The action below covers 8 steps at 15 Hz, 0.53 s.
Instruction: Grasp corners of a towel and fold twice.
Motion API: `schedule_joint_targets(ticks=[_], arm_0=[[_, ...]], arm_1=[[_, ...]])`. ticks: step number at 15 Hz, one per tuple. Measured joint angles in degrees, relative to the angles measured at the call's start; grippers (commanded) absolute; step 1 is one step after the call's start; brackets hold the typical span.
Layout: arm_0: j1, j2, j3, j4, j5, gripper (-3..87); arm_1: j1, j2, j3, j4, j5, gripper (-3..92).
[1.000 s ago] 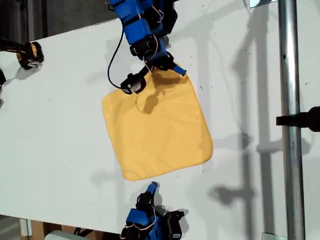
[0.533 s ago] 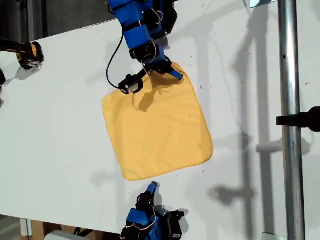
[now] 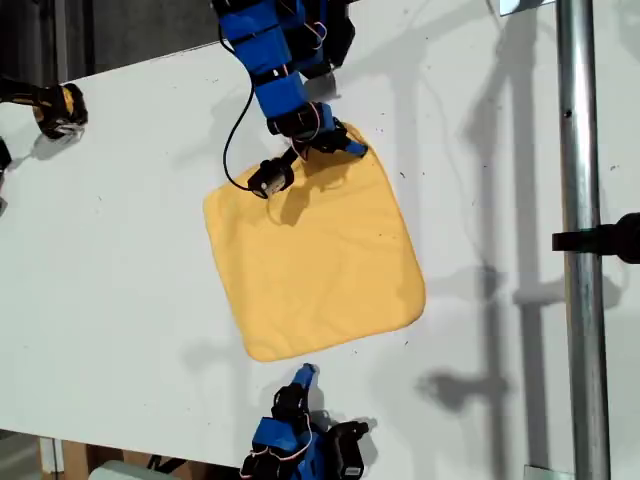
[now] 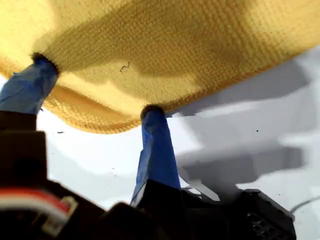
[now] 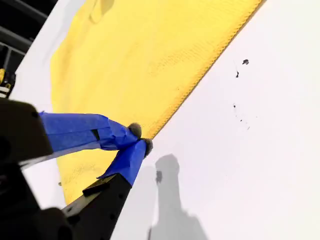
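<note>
The plain yellow-orange soft cloth towel (image 3: 312, 250), square with rounded corners, lies spread flat on the white table (image 3: 130, 260), a little rotated so its corners sit at roughly one, four, seven and ten o'clock around its own centre in the exterior view. Its surface carries shallow wrinkles and a thin stitched hem along the edge.

At the one o'clock corner (image 3: 352, 140) my first gripper (image 3: 335, 148), blue-taped fingers on a blue arm coming down from twelve o'clock of the exterior view, is on the cloth. In the first wrist view the towel (image 4: 165, 50) fills the upper part of the picture, with one blue fingertip (image 4: 152, 114) at the hemmed edge and the other (image 4: 40, 62) pressed into the fabric further in; the jaws stand apart with a strip of the edge between them, not yet pinched. The cloth near this corner bulges slightly and throws a shadow on the table (image 4: 240, 150).

My second gripper (image 3: 303, 378) sits at six o'clock of the exterior view, just off the towel's seven o'clock corner (image 3: 262, 348), over bare table. In the second wrist view its two blue-taped fingers (image 5: 127, 137) meet at the tips, closed together on nothing, right beside the towel's hem (image 5: 200, 70) but not gripping it; whether a tip touches the hem I cannot tell.

A bare metal pole (image 3: 582, 240) runs level at three o'clock of the exterior view, with a black clamp (image 3: 605, 240) on it. A yellow-and-black object (image 3: 58, 108) lies at ten o'clock near the table's edge.
</note>
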Motion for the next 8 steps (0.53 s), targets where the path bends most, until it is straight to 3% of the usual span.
schedule_joint_targets(ticks=[1, 8], arm_0=[[0.0, 0.0, 0.0, 0.0, 0.0, -1.3], [0.0, 0.0, 0.0, 0.0, -1.2, -1.4]], arm_1=[[0.0, -1.3, -1.7, -0.2, -0.4, -0.1], [1.0, -2.3, -3.3, 0.3, 1.1, -0.1]])
